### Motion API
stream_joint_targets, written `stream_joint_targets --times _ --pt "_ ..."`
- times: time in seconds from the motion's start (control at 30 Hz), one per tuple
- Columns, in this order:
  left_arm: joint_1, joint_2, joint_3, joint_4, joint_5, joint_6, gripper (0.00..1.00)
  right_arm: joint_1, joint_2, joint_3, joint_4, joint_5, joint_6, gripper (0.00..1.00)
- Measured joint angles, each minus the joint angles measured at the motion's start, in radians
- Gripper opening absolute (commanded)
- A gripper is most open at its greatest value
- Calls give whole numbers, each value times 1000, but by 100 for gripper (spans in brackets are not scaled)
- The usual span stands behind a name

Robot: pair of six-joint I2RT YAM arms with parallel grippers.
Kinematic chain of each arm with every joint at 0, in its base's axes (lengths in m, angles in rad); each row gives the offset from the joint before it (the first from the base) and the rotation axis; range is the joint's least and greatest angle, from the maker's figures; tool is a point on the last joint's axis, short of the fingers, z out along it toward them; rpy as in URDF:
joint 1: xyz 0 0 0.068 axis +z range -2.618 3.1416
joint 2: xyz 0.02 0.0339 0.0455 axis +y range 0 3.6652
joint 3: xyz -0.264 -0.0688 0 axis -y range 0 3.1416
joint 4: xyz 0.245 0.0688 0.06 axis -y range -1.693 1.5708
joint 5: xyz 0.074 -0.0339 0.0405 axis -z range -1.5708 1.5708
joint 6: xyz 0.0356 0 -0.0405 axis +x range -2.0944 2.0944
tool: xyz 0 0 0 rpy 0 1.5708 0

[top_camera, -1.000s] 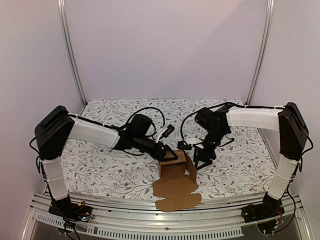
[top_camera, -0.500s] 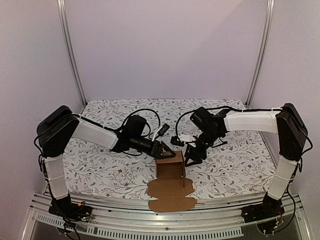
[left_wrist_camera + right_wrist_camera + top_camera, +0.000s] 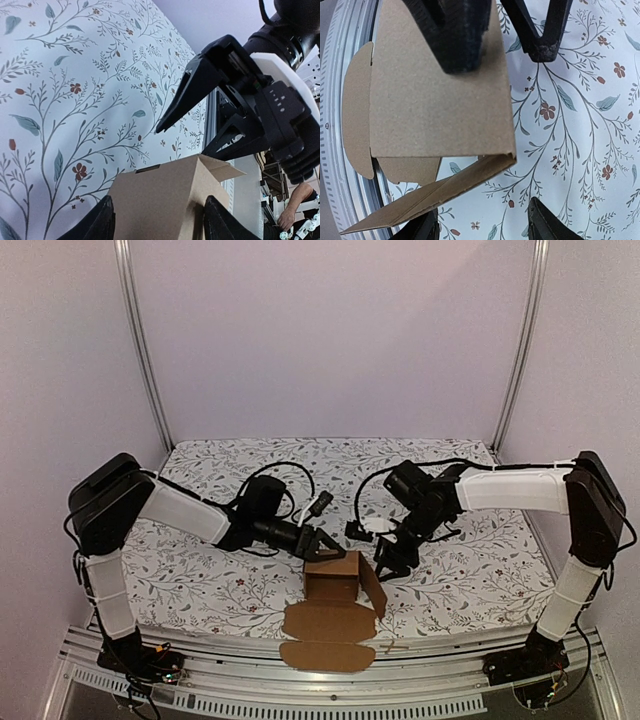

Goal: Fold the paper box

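Half-built paper box (image 3: 335,578) sitting at the near middle of the table, both arms flanking it.

The left gripper (image 3: 318,543) is hovering at the box's far top edge with jaws parted. One finger (image 3: 460,35) is lying over a panel and the other is hanging off past its edge, with nothing clamped as far as I can see. The right gripper (image 3: 390,564) is standing wide just right of the box, gripping nothing, with the loose side flap (image 3: 377,588) right beside it. Two rounded flaps (image 3: 325,625) are lying flat toward the near rail. This is looking like thin, light card — stiff across a panel, bending readily at its creases, likely to skid on the cloth (image 3: 200,580) — so I'm judging it best taken by a panel edge near a crease, the other arm bracing the walls.
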Motion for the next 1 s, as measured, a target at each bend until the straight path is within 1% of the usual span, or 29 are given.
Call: stream_joint_targets --times 0.07,0.23,0.4,0.47,0.6,0.8,0.9,1.0 --pt "0 -12 -6 -8 -8 1 60 0 -6 0 -6 -1 3 70" --pt "0 -47 -14 -44 -46 16 60 34 -38 -14 -16 17 9 73" --pt "0 -82 -45 -58 -86 26 59 156 -80 -43 10 81 29 80" --pt "0 -82 -56 -53 -93 24 58 204 -84 -45 39 118 49 81" --pt "0 -84 -69 -30 -98 21 58 235 -51 -26 72 171 116 89" --pt "-1 -137 -116 -29 -140 22 59 232 33 13 101 232 203 90" --pt "-1 -182 -115 -79 -168 39 59 227 33 13 104 257 217 90" --pt "0 -212 -80 -145 -195 62 59 220 31 19 107 266 235 90"
